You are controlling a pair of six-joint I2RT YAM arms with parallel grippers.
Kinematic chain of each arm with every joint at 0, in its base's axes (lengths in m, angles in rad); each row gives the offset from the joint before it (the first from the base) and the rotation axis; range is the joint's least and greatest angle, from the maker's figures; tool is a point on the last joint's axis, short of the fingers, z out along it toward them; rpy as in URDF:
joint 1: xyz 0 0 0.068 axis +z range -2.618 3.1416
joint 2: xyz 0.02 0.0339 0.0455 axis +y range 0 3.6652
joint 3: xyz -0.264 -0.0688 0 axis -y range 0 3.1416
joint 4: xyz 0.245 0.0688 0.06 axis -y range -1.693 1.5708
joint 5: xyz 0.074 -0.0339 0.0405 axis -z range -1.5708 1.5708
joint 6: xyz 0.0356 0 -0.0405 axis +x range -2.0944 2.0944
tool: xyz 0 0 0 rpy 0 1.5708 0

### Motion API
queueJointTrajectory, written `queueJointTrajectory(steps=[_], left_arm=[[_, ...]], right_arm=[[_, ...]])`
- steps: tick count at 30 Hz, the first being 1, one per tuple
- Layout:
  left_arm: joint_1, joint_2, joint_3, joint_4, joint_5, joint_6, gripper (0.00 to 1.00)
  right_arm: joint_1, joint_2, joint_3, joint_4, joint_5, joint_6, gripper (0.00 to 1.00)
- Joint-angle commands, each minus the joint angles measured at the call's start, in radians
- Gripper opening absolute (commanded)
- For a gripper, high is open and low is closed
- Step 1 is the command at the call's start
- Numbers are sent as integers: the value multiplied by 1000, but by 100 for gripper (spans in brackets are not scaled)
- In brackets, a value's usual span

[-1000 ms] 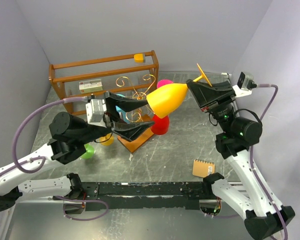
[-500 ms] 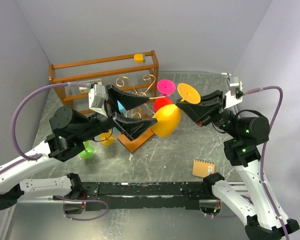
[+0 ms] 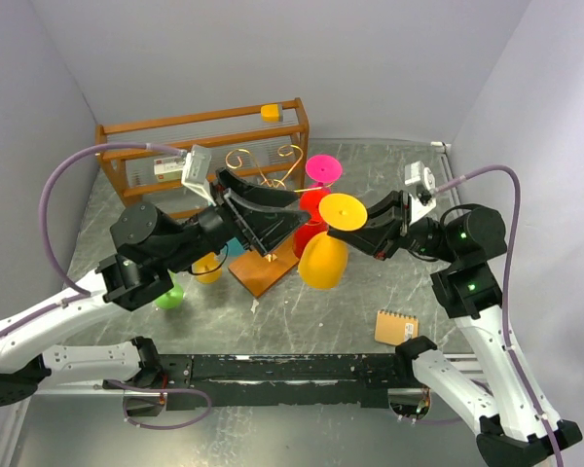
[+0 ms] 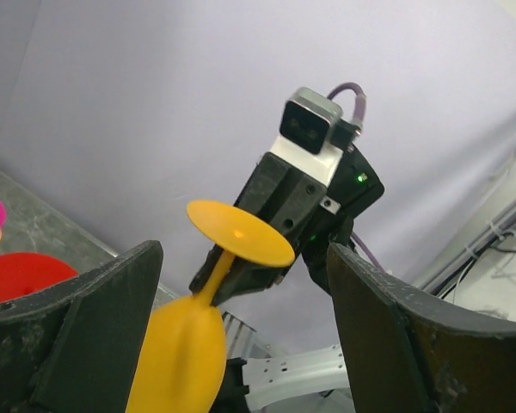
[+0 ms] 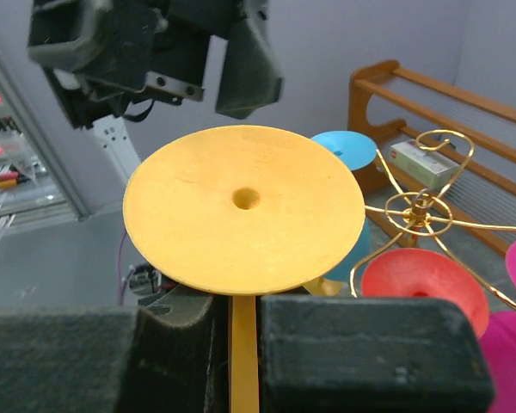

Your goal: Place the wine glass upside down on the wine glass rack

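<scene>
Two end effectors are hanging over the tabletop point(image 3: 341, 306). The right end effector point(image 3: 348, 232) is clenching the stem of the yellow wine glass point(image 3: 323, 263), holding it foot up and bowl down just beside the wine glass rack point(image 3: 261, 275), while the left end effector point(image 3: 273, 219) is gaping wide, grasping nothing.

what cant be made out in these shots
- Right wrist: the glass bowl, hidden below its foot and the right gripper.
- Top: the rack post, covered by the left gripper.
- Left wrist: the bowl rim, cut off by the bottom edge.
- Top: the box label, too small to read.
</scene>
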Motion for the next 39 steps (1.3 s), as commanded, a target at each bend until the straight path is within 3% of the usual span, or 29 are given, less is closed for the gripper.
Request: queueJointTrajectory(steps=[1, 6, 10, 15, 20, 25, 33, 37, 39], left_arm=[[-4, 58, 61, -3, -58, -140, 87], [-4, 146, 163, -107, -46, -200, 82], [-3, 162, 166, -103, -15, -243, 78], [6, 175, 203, -226, 1, -297, 70], [22, 168, 173, -192, 100, -359, 62], [53, 161, 124, -140, 176, -441, 45], [69, 161, 64, -53, 229, -604, 36], [71, 197, 82, -48, 284, -664, 8], [72, 200, 84, -46, 285, -681, 7]], right_arm=[[1, -8, -3, -7, -111, -63, 0], [1, 5, 35, -64, -138, -125, 0], [0, 6, 60, -105, -117, -175, 0], [1, 34, 105, -150, -116, -208, 0], [1, 36, 103, -132, -127, -196, 0], [2, 28, 96, -143, -140, -202, 0], [1, 30, 79, -162, -167, -210, 0], [1, 27, 75, -162, -165, -206, 0], [1, 25, 72, -161, -161, -197, 0]])
